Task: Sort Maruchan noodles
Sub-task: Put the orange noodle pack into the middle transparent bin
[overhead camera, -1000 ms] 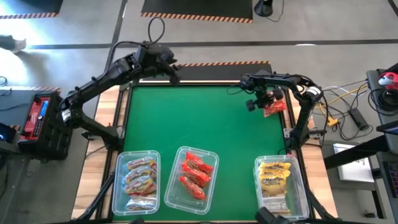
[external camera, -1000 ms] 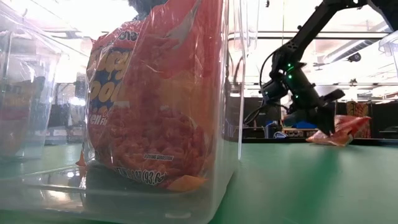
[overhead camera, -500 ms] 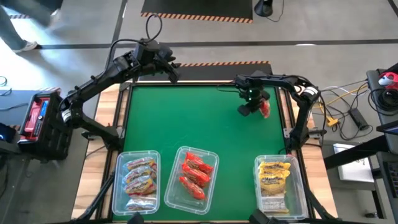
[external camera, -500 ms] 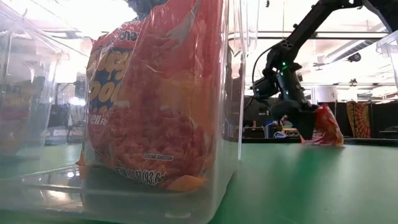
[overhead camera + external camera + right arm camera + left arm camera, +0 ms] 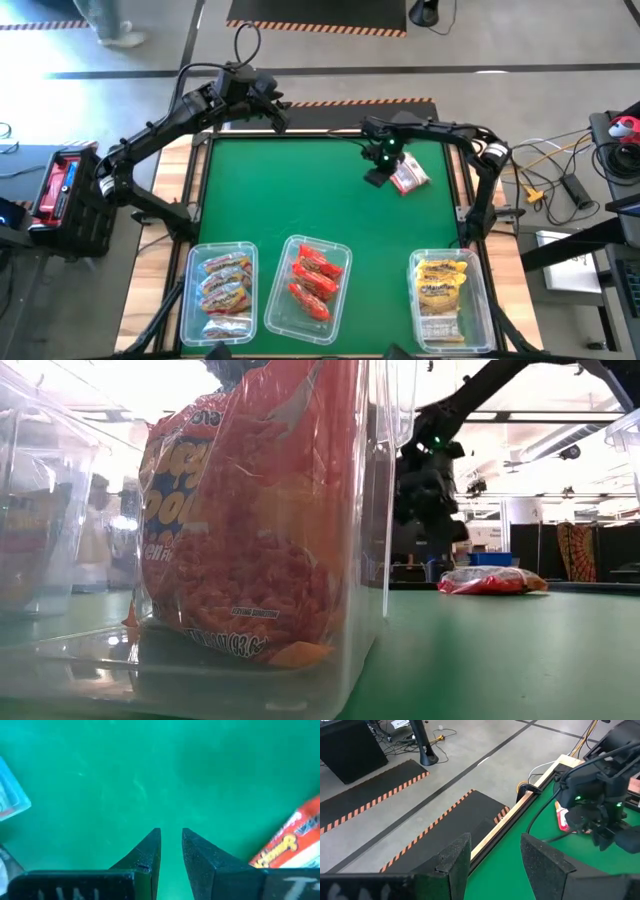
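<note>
One red Maruchan noodle packet (image 5: 408, 179) lies flat on the green table (image 5: 300, 200) at the far right, also in the low view (image 5: 490, 580). My right gripper (image 5: 377, 177) hangs just left of it and above the table. Its fingers point steeply down with a narrow gap (image 5: 171, 834) and nothing between them; the packet (image 5: 292, 845) lies off to one side. My left gripper (image 5: 495, 845) waits open and empty over the table's far left corner (image 5: 283, 112). Other noodle packets lie in three clear bins at the near edge.
The near edge holds a left bin (image 5: 222, 290) with orange-pink packets, a middle bin (image 5: 312, 285) with red ones and a right bin (image 5: 447, 295) with yellow ones. The green surface between bins and arms is bare. A person walks beyond the far left.
My right gripper has moved toward the table's left edge and risen, rolling its wrist. The red packet went a little left with it, stood up on its edge half a second ago, and has now fallen flat on the table, apart from the fingers.
</note>
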Motion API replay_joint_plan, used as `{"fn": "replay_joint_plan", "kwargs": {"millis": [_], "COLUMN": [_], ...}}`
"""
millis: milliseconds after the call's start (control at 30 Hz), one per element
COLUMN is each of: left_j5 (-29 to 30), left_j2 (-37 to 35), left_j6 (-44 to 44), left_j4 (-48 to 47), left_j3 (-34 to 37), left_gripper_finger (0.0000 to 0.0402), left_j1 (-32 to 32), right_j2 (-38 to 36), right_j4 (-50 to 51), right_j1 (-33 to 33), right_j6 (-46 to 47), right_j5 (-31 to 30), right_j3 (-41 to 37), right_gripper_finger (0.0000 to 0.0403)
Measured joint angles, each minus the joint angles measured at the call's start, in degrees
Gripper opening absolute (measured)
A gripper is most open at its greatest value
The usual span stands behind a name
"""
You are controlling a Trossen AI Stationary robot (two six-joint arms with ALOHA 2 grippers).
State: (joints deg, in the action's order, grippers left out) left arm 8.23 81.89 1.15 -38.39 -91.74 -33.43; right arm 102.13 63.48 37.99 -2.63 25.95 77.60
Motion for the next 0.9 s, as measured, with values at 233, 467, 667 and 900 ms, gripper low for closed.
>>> {"fn": "replay_joint_plan", "kwargs": {"millis": [233,467,667,900], "left_j5": [0.02,0.04,0.07,0.09], "left_j2": [0.0,0.0,0.0,0.0], "left_j6": [0.0,-0.33,-0.64,-2.13], "left_j4": [0.0,-0.03,-0.02,0.0], "left_j3": [0.02,0.02,0.05,0.06], "left_gripper_finger": [0.0155,0.0155,0.0155,0.0155], "left_j1": [0.0,0.0,0.0,0.0], "right_j2": [-0.61,-0.63,2.21,6.49], "right_j4": [-0.02,3.37,6.69,9.09], "right_j1": [0.29,0.82,0.98,0.1], "right_j6": [10.97,33.85,39.87,39.34], "right_j5": [-19.98,-37.44,-39.74,-41.15], "right_j3": [5.65,5.22,1.52,0.16], "right_gripper_finger": [0.0068,0.0068,0.0068,0.0068]}}
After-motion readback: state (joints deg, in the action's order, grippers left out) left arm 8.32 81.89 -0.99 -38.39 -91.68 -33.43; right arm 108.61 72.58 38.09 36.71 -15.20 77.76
